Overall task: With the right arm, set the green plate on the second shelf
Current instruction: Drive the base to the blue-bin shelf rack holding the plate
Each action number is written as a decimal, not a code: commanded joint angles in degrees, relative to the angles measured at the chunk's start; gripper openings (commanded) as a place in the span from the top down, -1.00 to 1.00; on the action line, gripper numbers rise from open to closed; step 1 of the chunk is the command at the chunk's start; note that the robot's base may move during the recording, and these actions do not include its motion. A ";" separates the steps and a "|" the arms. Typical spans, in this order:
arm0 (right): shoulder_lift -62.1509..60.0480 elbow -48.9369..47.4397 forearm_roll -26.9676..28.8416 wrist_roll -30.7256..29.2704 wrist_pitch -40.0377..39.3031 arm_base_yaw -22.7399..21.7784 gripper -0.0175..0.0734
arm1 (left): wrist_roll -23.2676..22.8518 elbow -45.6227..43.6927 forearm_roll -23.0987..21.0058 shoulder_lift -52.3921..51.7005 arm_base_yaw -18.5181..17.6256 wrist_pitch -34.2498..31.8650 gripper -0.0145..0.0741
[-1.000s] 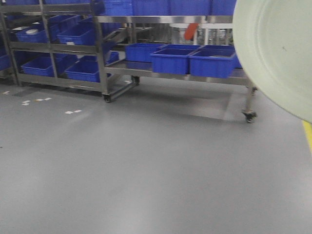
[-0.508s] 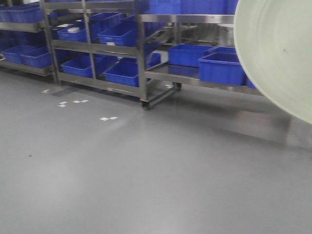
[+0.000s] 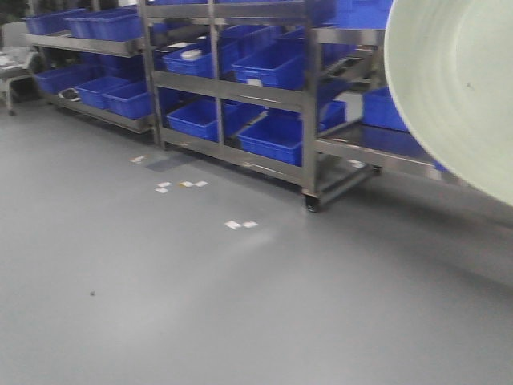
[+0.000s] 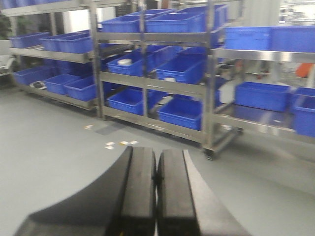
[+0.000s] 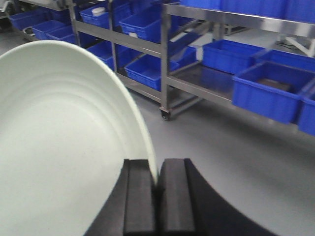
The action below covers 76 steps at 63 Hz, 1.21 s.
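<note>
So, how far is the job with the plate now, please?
Done: the right gripper is shut on the rim of the green plate, so it is picked up. In hand: the plate is held on edge in the air, with the steel racks some way ahead. Left: reaching a rack and setting the plate on its second shelf.

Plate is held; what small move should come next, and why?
Probably drive the base closer to the shelf rack: the right gripper is shut on the green plate at its rim, but bare floor lies between the robot and the rack.
</note>
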 commanded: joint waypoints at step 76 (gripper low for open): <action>0.72 -1.68 -1.81 0.38 -4.07 -0.43 0.56 | -0.14 2.27 -0.32 -0.90 -0.11 -4.78 0.38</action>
